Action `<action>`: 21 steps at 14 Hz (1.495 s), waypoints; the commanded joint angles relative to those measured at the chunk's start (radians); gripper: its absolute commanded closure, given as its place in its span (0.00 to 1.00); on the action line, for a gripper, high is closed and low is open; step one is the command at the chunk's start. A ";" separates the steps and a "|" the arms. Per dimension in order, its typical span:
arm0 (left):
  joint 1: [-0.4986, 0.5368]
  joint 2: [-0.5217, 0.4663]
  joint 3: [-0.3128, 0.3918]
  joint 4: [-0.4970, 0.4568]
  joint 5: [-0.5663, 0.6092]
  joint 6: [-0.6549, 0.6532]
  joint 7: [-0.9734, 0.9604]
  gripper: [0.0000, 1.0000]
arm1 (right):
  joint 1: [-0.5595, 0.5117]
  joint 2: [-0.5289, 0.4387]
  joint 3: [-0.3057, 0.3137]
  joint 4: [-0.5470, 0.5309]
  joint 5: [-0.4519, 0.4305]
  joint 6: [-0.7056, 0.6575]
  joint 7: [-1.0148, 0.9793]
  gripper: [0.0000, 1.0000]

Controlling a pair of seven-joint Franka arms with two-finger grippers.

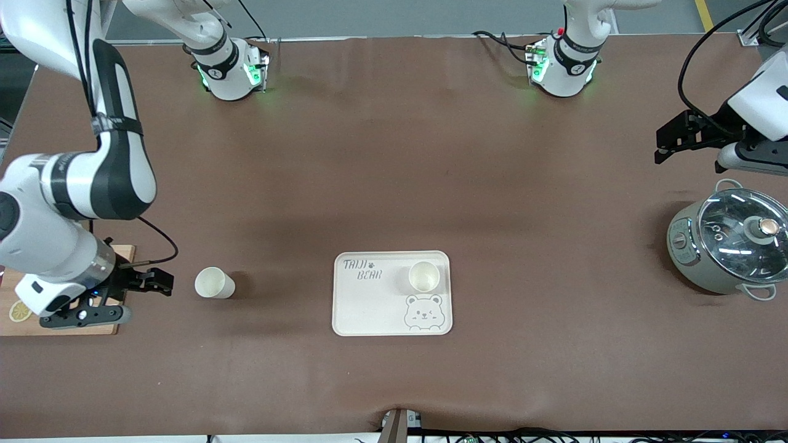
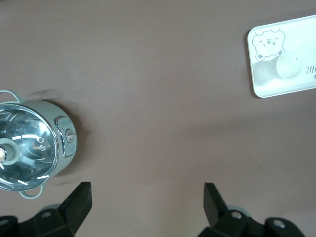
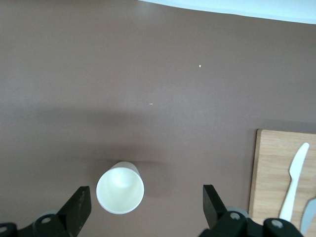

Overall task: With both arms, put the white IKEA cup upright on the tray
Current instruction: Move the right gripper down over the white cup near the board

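One white cup (image 1: 215, 283) (image 3: 120, 187) stands mouth up on the brown table, toward the right arm's end. My right gripper (image 1: 149, 299) (image 3: 146, 200) hangs open beside it, and the cup sits just ahead of its spread fingers, untouched. A second white cup (image 1: 423, 276) (image 2: 289, 66) stands upright on the cream bear tray (image 1: 369, 307) (image 2: 276, 89), in the corner above the bear face. My left gripper (image 1: 662, 146) (image 2: 148, 197) waits open and empty over bare table at the left arm's end.
A grey-green pot with a glass lid (image 1: 729, 246) (image 2: 29, 148) sits near the left gripper, nearer the front camera. A wooden cutting board (image 1: 126, 253) (image 3: 274, 168) lies under the right arm's wrist, with a white knife (image 3: 295, 177) and a lemon slice (image 1: 20, 312) on it.
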 commanded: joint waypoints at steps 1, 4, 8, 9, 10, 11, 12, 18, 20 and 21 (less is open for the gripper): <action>0.011 -0.021 -0.001 -0.013 0.020 0.025 0.026 0.00 | -0.011 0.000 0.005 -0.072 0.001 0.100 -0.039 0.00; 0.016 -0.029 0.000 -0.037 0.020 0.069 0.026 0.00 | -0.026 0.026 0.007 -0.095 0.004 0.131 -0.105 0.00; 0.049 -0.055 0.001 -0.090 0.002 0.168 0.024 0.00 | -0.042 0.026 0.007 -0.163 0.116 0.128 -0.237 0.00; 0.049 -0.056 0.001 -0.091 0.005 0.188 0.024 0.00 | -0.040 0.025 0.007 -0.173 0.127 0.128 -0.251 0.00; 0.051 -0.058 0.000 -0.093 0.005 0.200 0.026 0.00 | -0.040 0.025 0.007 -0.184 0.127 0.130 -0.254 0.00; 0.052 -0.053 0.001 -0.091 0.008 0.203 0.033 0.00 | -0.039 0.025 0.007 -0.198 0.129 0.134 -0.254 0.00; 0.051 -0.050 0.000 -0.090 0.010 0.203 0.047 0.00 | -0.032 0.025 0.007 -0.204 0.129 0.137 -0.256 0.00; 0.043 -0.049 -0.004 -0.090 -0.024 0.197 0.059 0.00 | -0.020 0.049 0.019 -0.244 0.129 0.192 -0.273 0.00; 0.037 -0.050 -0.020 -0.088 -0.026 0.195 0.047 0.00 | -0.020 0.065 0.019 -0.244 0.129 0.209 -0.293 0.00; 0.040 -0.050 -0.031 -0.088 -0.026 0.195 0.044 0.00 | -0.023 0.074 0.019 -0.244 0.129 0.215 -0.314 0.00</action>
